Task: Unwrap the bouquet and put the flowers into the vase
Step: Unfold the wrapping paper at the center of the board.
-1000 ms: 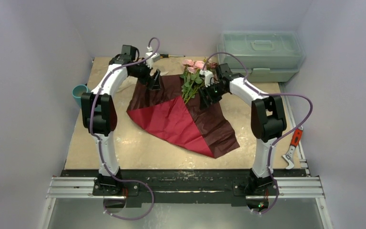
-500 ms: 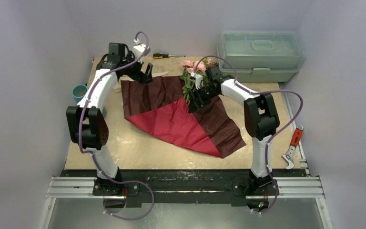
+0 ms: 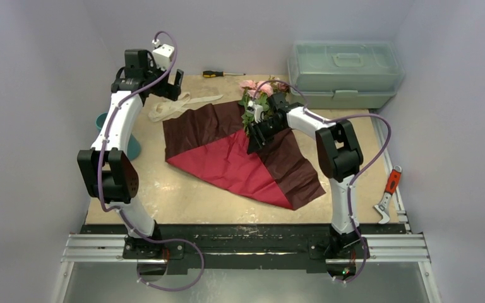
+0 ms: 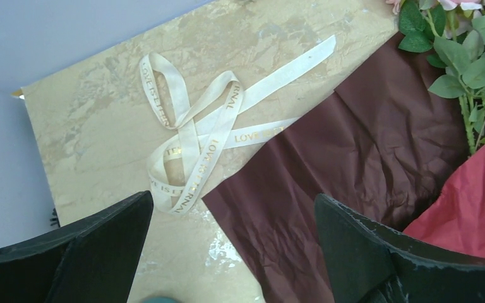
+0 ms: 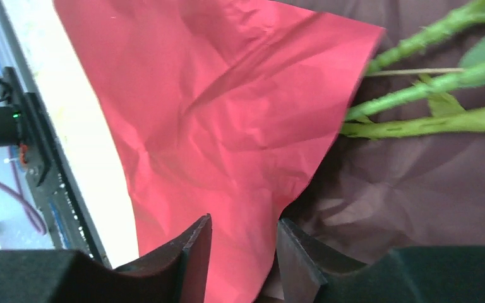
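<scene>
Flowers (image 3: 259,96) lie on the opened maroon paper (image 3: 196,126), well apart from the vase (image 3: 103,120) at the left edge. Right gripper (image 5: 243,235) straddles the red flap (image 5: 227,126), fingers half apart, likely to peel it off the stems; left gripper (image 4: 233,211) hangs spread wide above the loose ribbon (image 4: 196,132)

Pale green toolbox (image 3: 346,72), screwdriver (image 3: 221,74), red-handled tool (image 3: 388,192)

On your tan table (image 3: 183,196) lay the spread maroon paper (image 3: 208,123), a cream ribbon (image 3: 178,104), a screwdriver (image 3: 220,74), the toolbox (image 3: 344,71), the vase (image 3: 101,120).
</scene>
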Motion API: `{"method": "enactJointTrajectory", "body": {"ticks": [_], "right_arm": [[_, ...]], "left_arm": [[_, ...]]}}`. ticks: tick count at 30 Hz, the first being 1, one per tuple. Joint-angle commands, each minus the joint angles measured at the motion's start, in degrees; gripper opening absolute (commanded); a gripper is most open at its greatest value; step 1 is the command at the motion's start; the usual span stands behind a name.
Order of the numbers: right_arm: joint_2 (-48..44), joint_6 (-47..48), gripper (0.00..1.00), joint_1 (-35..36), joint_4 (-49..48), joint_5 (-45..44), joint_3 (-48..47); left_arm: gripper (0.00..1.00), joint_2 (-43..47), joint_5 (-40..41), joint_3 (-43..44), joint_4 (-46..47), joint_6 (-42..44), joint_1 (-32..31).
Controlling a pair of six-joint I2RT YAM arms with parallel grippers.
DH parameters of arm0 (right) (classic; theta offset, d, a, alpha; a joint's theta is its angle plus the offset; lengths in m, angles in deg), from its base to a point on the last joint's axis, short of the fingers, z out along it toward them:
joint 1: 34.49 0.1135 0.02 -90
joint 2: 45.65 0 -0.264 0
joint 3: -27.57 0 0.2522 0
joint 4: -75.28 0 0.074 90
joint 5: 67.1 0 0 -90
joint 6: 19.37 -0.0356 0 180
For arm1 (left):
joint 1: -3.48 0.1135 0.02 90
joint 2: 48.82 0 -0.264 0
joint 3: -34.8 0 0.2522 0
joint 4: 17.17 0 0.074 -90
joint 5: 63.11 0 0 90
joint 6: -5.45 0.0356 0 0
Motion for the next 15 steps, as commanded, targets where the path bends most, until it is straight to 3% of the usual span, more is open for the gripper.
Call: {"method": "enactJointTrajectory", "body": {"ticks": [1,9,15], "right_arm": [[-4.2,0.0,0.43,0.7,-0.1,8.3,-1.0],[-6.0,-0.2,0.37,0.9,-0.3,12.5,0.5],[-6.7,0.1,0.19,1.2,-0.9,12.5,0.9]], "left_arm": [[1.00,3.3,-1.8,0.1,-0.5,-2.8,-0.2],[1.00,4.2,-7.2,0.3,-1.5,-4.1,-0.2],[0.92,4.8,-21.4,-1.3,-4.5,-2.4,-0.2]]}}
